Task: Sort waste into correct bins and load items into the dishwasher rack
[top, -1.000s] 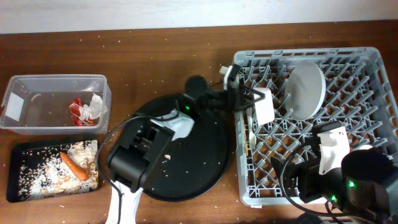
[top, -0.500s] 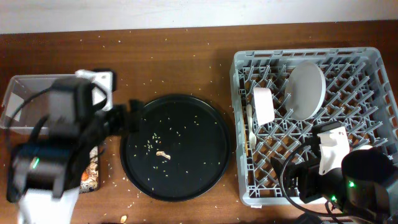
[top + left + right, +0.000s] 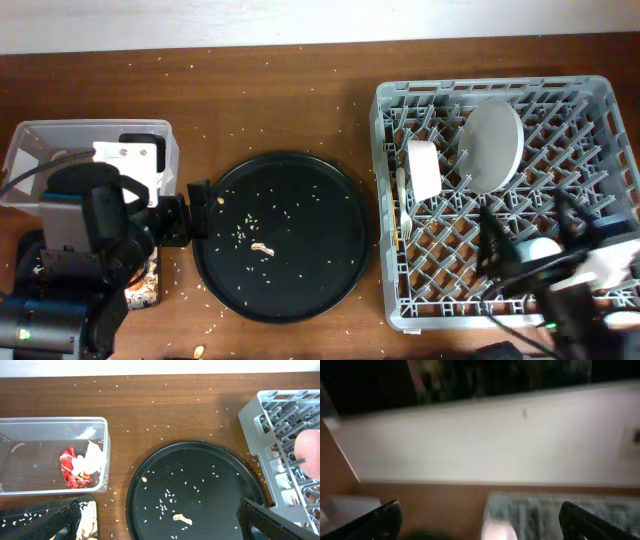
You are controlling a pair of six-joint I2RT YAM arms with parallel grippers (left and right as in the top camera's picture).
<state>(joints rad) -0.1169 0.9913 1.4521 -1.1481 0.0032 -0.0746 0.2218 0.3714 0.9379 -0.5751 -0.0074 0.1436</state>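
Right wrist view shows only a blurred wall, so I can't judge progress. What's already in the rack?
Observer: The plate stands on edge in the dishwasher rack, toward its back.
Operator: Anything beside it?
Observer: A white cup sits just left of the plate, among the pegs.
Operator: And the waste?
Observer: The red wrapper and white napkin lie together in the clear tub.
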